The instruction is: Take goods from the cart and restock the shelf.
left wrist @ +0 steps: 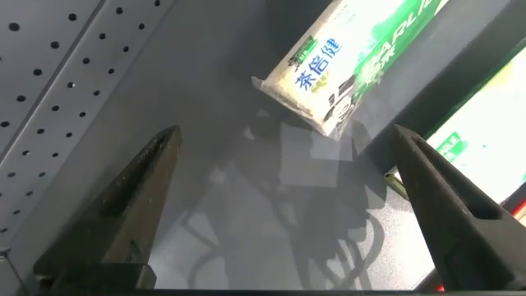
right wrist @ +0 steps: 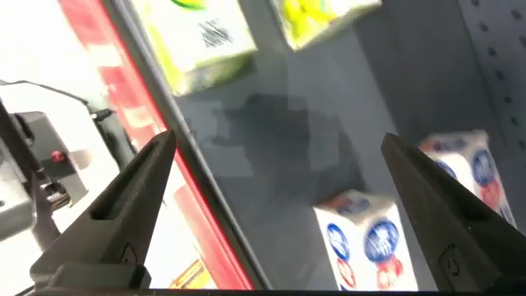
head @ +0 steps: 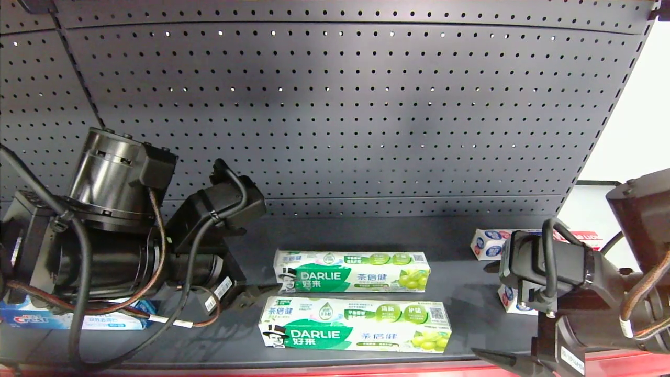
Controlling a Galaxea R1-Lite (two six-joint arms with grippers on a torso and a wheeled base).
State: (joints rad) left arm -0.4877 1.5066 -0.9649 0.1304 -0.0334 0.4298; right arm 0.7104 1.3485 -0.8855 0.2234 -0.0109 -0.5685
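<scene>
Nearest, the left gripper (left wrist: 285, 131) and right gripper (right wrist: 278, 138), fingers spread and empty, could nudge the front toothpaste box (head: 356, 324) off the shelf (head: 471, 293) edge.

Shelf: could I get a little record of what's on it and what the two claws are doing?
Shelf: dark, pegboard back
Middle: two green toothpaste boxes lying flat, rear box and front box
Left end: blue toothpaste box beneath left arm
Right end: white-and-blue boxes
Left gripper: open, empty, above shelf
Right gripper: open, empty, near shelf's front edge
</scene>
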